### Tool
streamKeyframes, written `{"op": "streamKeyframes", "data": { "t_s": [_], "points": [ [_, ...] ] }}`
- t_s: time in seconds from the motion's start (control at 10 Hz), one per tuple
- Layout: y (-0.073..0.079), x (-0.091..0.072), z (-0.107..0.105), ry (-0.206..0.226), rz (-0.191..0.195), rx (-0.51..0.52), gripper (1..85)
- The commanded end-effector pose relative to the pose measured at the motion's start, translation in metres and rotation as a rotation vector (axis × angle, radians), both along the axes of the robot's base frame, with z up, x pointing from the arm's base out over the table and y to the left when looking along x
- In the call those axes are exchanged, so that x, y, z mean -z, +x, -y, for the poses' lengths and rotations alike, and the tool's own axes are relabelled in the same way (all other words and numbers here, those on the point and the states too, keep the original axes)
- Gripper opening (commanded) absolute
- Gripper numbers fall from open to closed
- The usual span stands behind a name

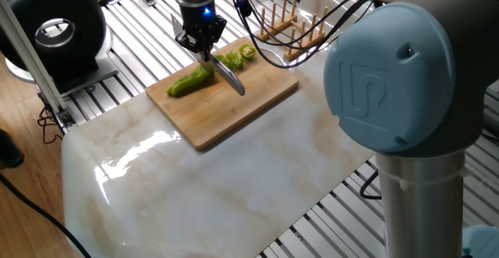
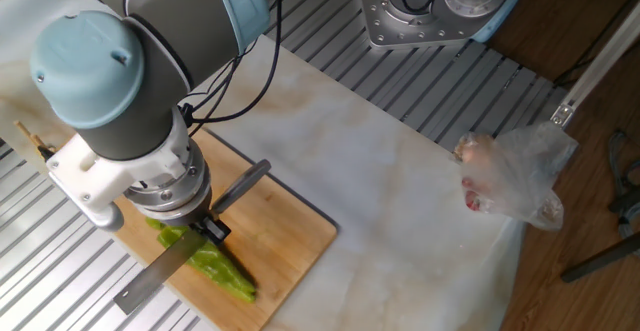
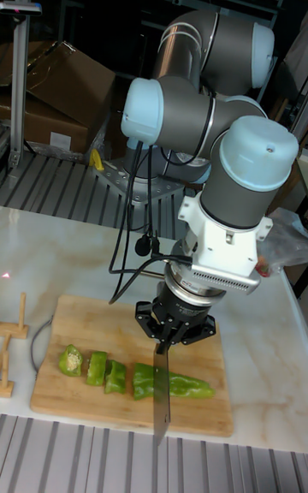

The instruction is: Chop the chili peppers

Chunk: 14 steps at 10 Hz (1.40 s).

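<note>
Bright, even overhead light in both fixed table views, with white glare streaks on the glossy marble tabletop (image 1: 179, 172) and only soft, short shadows under the cutting board (image 1: 226, 102). Much dimmer background in the tall view, dark behind the arm, table surface still well lit. Sharp focus throughout, slight softness on the large near joint (image 1: 413, 63), and blown-out highlights on the clear plastic bag (image 2: 515, 176).

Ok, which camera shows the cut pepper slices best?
The tall fixed view: the slices sit in an unblocked row on the cutting board. One fixed view shows them small and far off; in the other fixed view the arm hides them.
</note>
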State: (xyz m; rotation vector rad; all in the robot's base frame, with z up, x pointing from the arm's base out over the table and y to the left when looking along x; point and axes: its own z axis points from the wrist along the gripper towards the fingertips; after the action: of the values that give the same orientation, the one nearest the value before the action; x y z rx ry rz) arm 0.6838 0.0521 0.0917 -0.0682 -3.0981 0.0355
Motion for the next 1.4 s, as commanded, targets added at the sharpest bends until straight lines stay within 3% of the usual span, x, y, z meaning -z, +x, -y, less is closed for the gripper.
{"op": "streamKeyframes", "data": {
  "t_s": [0.0,1.3],
  "points": [
    [0.0007,0.0013,-0.0014,0.018,0.003,0.002,1.3],
    [-0.0022,-0.0071,0.0038,0.027,-0.011,-0.149,1.3]
  ]
}}
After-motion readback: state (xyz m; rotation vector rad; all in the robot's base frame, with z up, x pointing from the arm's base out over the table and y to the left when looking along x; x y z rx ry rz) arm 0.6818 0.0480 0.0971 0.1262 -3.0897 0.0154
